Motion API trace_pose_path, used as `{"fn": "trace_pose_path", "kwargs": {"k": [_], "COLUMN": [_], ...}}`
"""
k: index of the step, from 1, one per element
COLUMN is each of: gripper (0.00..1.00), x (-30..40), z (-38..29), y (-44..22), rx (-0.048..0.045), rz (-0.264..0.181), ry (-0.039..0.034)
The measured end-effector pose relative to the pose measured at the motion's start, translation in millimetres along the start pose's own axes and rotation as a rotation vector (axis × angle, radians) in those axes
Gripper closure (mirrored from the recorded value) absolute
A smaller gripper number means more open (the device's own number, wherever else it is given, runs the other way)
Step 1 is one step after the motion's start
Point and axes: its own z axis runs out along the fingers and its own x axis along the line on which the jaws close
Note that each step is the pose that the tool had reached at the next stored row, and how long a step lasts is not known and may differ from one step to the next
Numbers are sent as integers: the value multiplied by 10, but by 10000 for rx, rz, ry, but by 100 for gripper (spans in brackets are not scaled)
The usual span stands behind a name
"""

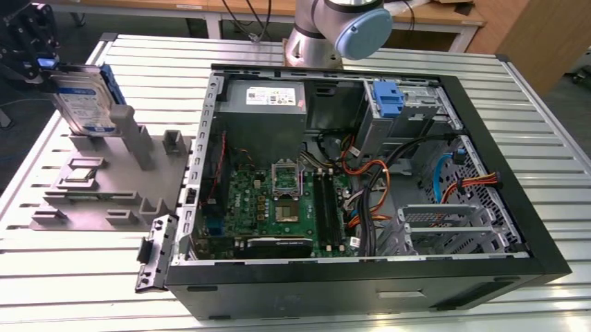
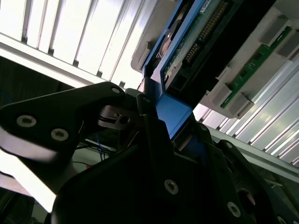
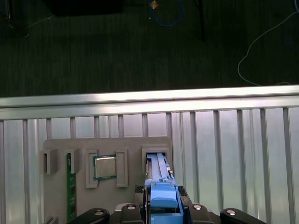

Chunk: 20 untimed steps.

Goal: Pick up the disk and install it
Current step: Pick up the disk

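My pincer (image 3: 161,211) clamps one disk (image 1: 82,97) upright; beneath it, the grey holder (image 1: 102,207) carries one chip (image 3: 105,167) and one memory stick (image 3: 71,196) in separate slots.

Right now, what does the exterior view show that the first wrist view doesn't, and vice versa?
Exterior view: the open case with its motherboard. First wrist view: a blue cable on the floor. Both: the gripper shut on the disk, the grey holder and its chip.
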Motion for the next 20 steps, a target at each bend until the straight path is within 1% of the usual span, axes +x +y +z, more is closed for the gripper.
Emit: {"fn": "trace_pose_path", "kwargs": {"k": [20], "gripper": [63], "x": [-1], "z": [-54], "y": [1], "rx": [0], "rz": [0], "ry": [0]}}
